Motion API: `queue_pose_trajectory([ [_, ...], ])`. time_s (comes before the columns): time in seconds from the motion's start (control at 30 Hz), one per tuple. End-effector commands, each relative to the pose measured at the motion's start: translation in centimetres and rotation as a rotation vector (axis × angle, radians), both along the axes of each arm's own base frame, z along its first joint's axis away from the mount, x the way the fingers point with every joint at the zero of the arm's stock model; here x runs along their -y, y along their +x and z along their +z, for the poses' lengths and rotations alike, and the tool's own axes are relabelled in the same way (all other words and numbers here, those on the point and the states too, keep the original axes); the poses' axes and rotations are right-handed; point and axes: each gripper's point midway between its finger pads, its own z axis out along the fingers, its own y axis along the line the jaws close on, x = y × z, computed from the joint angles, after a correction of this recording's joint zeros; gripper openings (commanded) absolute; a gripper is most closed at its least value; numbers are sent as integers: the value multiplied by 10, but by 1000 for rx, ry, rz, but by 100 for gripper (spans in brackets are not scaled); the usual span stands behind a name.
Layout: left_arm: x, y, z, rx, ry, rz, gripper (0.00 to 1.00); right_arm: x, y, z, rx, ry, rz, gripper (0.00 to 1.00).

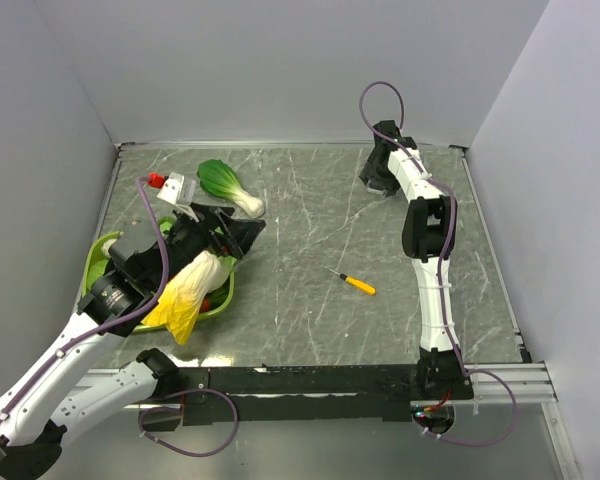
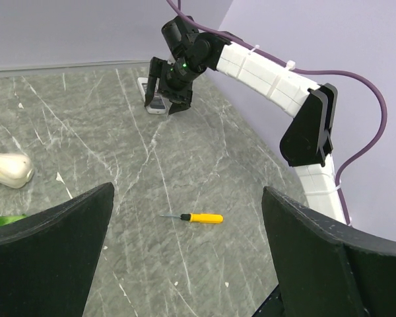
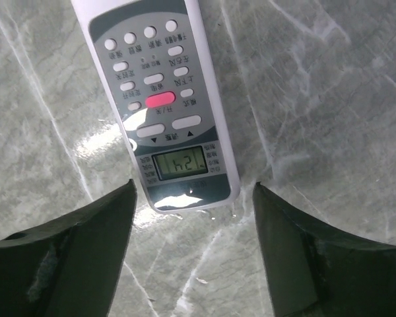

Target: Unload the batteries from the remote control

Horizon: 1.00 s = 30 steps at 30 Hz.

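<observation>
**Right claw poised over the remote's display end, face up**

My right claw (image 3: 193,198) is spread wide with nothing in it, its two fingers (image 3: 86,244) standing either side of the remote control (image 3: 162,99). From the right wrist view the remote lies directly ahead of the claw and just below it. The lit display end sits in the gap between the fingertips, and I can't tell whether they're touching it yet.

The long axis runs away from the claw, leaning a little left in that view, with the button end farthest out. That puts the fingers across the narrow width, so a squeeze would pinch the long sides.

Buttons and display are facing up, so I reckon the battery door is underneath, against the worktop (image 1: 310,200). No batteries are in sight. My guess is it needs flipping first.

On the worktop, the remote is by the far edge, toward the far right corner. The right arm is plainly the nearer one.

My left claw (image 2: 186,195) hangs gaping and empty over by the left edge, well apart. A yellow-handled tool (image 1: 358,284) lies loose between the two arms, near the middle.
</observation>
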Motion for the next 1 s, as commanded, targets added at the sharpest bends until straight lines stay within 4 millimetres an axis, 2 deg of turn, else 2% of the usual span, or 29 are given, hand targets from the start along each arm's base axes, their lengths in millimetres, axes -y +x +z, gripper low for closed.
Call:
queue_pose_trajectory([
  [0.0,-3,-1,12,42,-22,7,99,0,9,5,34,4,2,74],
  [0.13,-4,-1,12,45,-23,13,99,-1,10,8,41,4,16,64],
  [0.37,-4,2,10,37,-13,21,99,-4,1,4,23,11,70,60],
  [0.43,-3,2,8,34,-12,21,99,-7,3,11,47,20,93,56],
  [0.47,-3,3,7,33,-11,23,99,-12,-7,0,21,42,120,54],
  [0.5,-3,3,7,33,-11,23,99,-14,-8,15,51,44,144,51],
  [0.53,-4,3,7,32,-10,24,99,-20,2,24,120,56,173,49],
  [0.57,-3,3,7,33,-9,23,99,-26,-15,5,79,81,208,48],
  [0.6,-3,3,7,33,-9,23,99,-29,-17,27,128,83,240,46],
  [0.63,-3,3,6,32,-7,21,99,-34,-17,32,158,91,259,45],
  [0.67,-3,3,6,30,-7,23,99,-33,-31,24,127,93,265,45],
  [0.7,-3,3,5,28,-7,22,99,-39,-37,41,152,123,285,44],
  [0.73,-3,3,6,29,-8,21,99,-41,-44,44,154,131,296,43],
  [0.77,-2,3,4,27,-4,21,99,-46,-57,34,136,137,319,43],
  [0.8,-2,3,4,24,-8,21,99,-51,-64,51,172,142,350,42],
  [0.83,-2,4,3,20,-7,21,99,-55,-71,54,180,141,370,42],
  [0.87,-1,4,2,17,-8,21,99,-62,-86,45,165,139,399,41],
  [0.9,-5,9,2,12,-10,55,99,-66,-94,62,199,139,417,41],
  [0.93,-5,9,1,9,-7,57,99,-69,-102,65,210,143,428,40],
  [0.97,-5,10,-1,6,-5,59,99,-71,-119,67,218,148,433,40],
])
